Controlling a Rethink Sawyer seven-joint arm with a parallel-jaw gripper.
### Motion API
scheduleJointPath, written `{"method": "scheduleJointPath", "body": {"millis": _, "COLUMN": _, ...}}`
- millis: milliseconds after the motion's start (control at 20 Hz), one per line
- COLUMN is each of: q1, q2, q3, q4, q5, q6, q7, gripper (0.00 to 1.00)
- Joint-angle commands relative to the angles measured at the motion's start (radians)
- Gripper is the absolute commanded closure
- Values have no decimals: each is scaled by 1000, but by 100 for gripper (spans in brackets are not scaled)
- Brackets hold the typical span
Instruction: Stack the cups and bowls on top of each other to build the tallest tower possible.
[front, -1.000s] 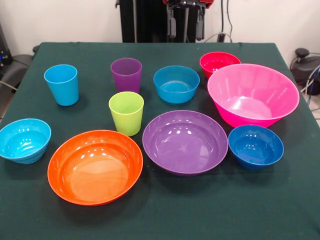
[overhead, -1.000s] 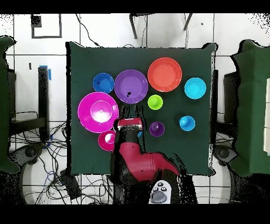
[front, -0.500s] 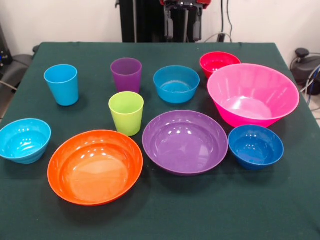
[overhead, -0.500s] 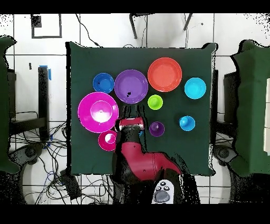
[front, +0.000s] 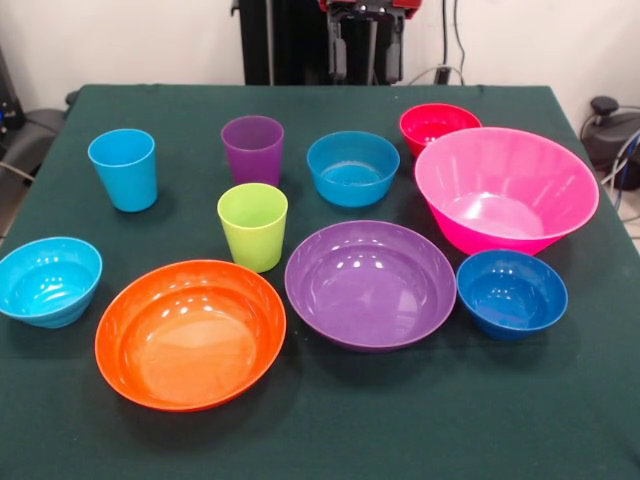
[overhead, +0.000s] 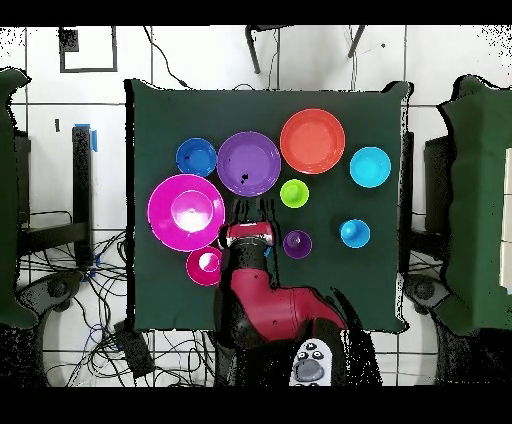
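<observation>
Glossy red arm (overhead: 268, 305) with black pincer (overhead: 253, 208)

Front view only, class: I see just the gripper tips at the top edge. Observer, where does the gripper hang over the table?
Observer: Seen from overhead, the gripper hangs between the big pink bowl and the purple cup.
Operator: Which piece lies under it?
Observer: The arm covers the blue bowl in the overhead view. Its fingers point toward the wide purple bowl.
Operator: Open or shut?
Observer: Open, with nothing held between them.
</observation>
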Motion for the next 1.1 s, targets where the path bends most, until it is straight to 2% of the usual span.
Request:
{"method": "scheduleJointPath", "body": {"millis": 50, "q1": -32, "q2": 2, "q3": 147, "q4": -68, "q5": -96, "q6": 167, "q7": 111, "gripper": 0}}
{"method": "scheduleJointPath", "body": {"millis": 300, "q1": -65, "q2": -12, "q3": 190, "q4": -76, "q5": -135, "q6": 199, "q7": 118, "gripper": 0}}
{"method": "scheduleJointPath", "body": {"millis": 400, "q1": -64, "q2": -7, "q3": 186, "q4": -74, "q5": -130, "q6": 192, "q7": 114, "gripper": 0}}
{"method": "scheduleJointPath", "body": {"millis": 750, "q1": 22, "q2": 12, "q3": 93, "q4": -56, "q5": -18, "q6": 140, "q7": 79, "gripper": 0}}
{"method": "scheduleJointPath", "body": {"millis": 1100, "q1": 95, "q2": -4, "q3": 28, "q4": -70, "q5": 31, "q6": 173, "q7": 45, "gripper": 0}}
